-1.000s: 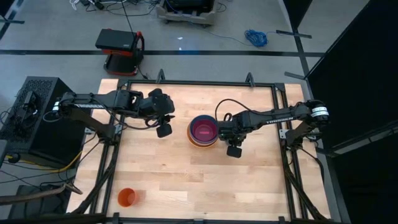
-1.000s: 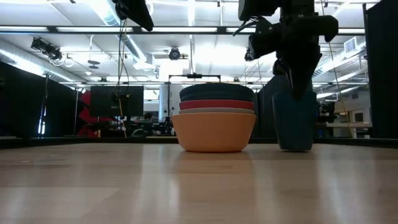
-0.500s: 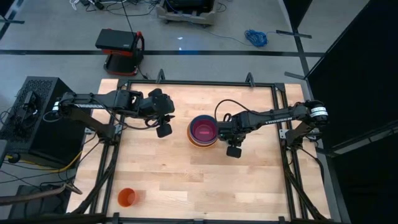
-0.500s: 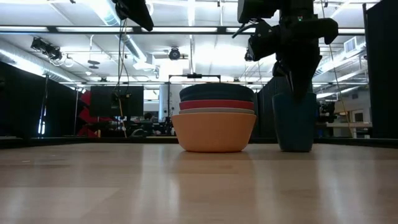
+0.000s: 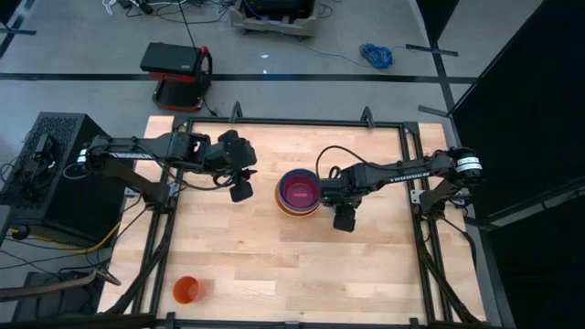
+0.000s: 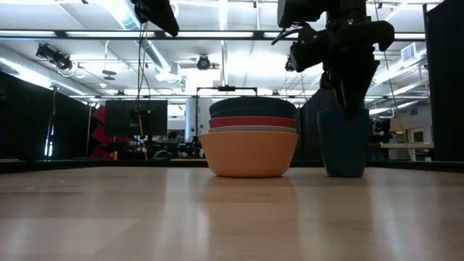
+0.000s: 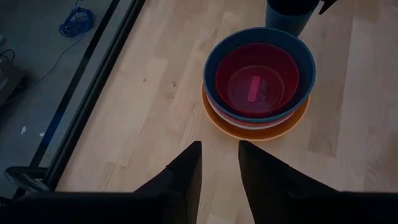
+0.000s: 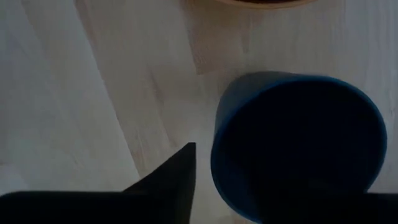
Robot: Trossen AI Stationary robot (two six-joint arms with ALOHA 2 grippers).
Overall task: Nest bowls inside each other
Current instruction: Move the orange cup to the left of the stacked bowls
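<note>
Bowls (image 5: 299,193) sit nested mid tabletop (image 5: 274,265); right tool (image 8: 261,180) open w/ 1 finger outside dark-blue cup (image 6: 342,142), left tool (image 7: 217,163) slightly open above

A light wooden table (image 5: 274,265) carried everything. On it stood a nested stack of bowls (image 5: 299,193), a dark-blue cup (image 6: 342,142) just beside it, and an orange cup (image 5: 186,290) well apart near one corner.

Right jaws now apart around dark-blue cup (image 6: 341,142)

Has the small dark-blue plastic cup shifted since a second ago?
No. The small dark-blue plastic cup stands right of the stacked plastic bowls, same gap as before.
</note>
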